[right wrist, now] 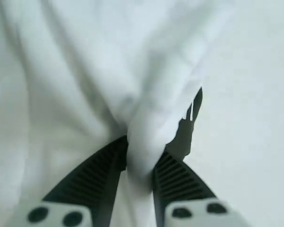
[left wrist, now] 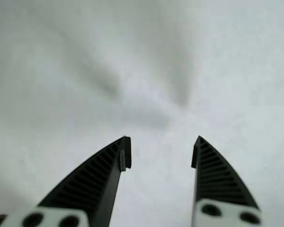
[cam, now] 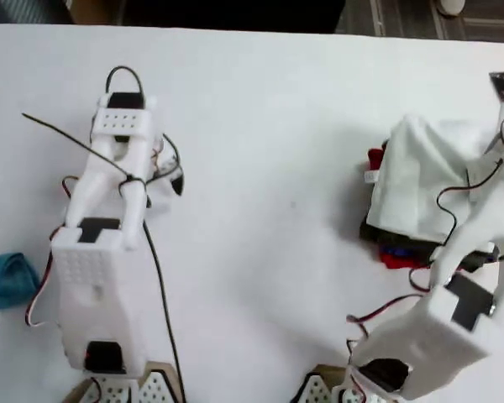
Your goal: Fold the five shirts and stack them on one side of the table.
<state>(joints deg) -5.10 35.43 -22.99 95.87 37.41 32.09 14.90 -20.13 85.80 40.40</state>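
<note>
A white shirt (cam: 420,180) lies on top of a stack of folded shirts at the table's right side, with red (cam: 396,259) and dark layers showing under it. My right gripper (right wrist: 141,163) is shut on a fold of the white shirt (right wrist: 85,71), pinching the cloth between its black fingers (right wrist: 175,177). The right arm (cam: 454,277) stands over the stack's near edge. My left gripper (left wrist: 160,153) is open above bare white table, nothing between its fingers. The left arm (cam: 109,210) stands on the table's left side. A crumpled teal shirt (cam: 4,281) lies at the left edge.
The white table (cam: 269,168) stretches between the two arms. Black and red cables (cam: 160,285) trail along each arm. The table's far edge (cam: 235,29) meets a dark floor.
</note>
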